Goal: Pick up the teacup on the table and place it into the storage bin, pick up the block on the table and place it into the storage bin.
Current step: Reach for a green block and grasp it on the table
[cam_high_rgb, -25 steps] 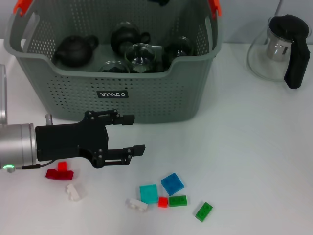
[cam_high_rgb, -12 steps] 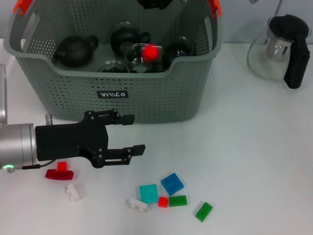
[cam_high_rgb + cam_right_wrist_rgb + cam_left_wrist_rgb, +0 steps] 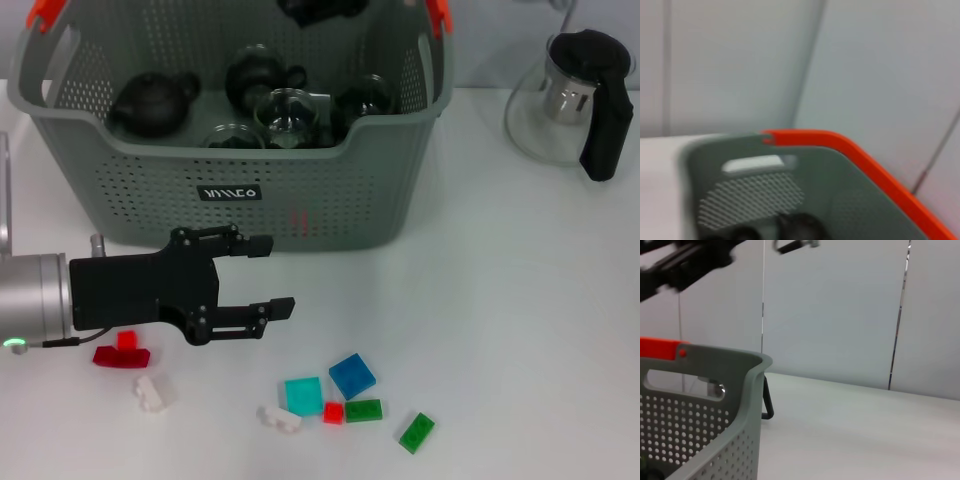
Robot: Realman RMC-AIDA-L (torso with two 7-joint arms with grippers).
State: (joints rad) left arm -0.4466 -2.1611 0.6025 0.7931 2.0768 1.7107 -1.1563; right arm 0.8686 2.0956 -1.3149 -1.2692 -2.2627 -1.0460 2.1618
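Grey plastic storage bin [image 3: 330,200]: perforated walls, orange-red handle tabs, black label on the front wall; sits at the far side of the white bench [image 3: 500,300]. Also seen in left wrist view [image 3: 700,405] and right wrist view [image 3: 790,180].
Bin contents: dark teapots [image 3: 155,100] and glass cups [image 3: 290,110] already inside; no teacup visible on the bench.
Blocks: loose cluster on the bench in front of the bin, well apart from its wall: blue block [image 3: 352,375], cyan block [image 3: 303,395], small red block [image 3: 334,412], two green blocks [image 3: 417,432], white piece [image 3: 279,418].
Near left arm: flat red block [image 3: 122,352] and white block [image 3: 153,392], just beside the arm body.
Left claw [image 3: 260,275]: low over the bench in front of the bin, fingers spread wide, nothing between them.
Right claw [image 3: 320,8]: only a dark part shows at the top edge above the bin; open.
Glass kettle [image 3: 570,100]: black handle, right of the bin, not part of the task.
Handling (judgement): blocks look like rigid moulded plastic, light, smooth, low-profile; likely to skid or flip if pinched off-centre.
Grip point (judgement): take one block across its two parallel short sides, fingers down to bench level; the right-hand green block is the most clear of its neighbours.
Risk (judgement): cyan, small red and green blocks lie almost touching; a wide claw may drag a neighbour along.
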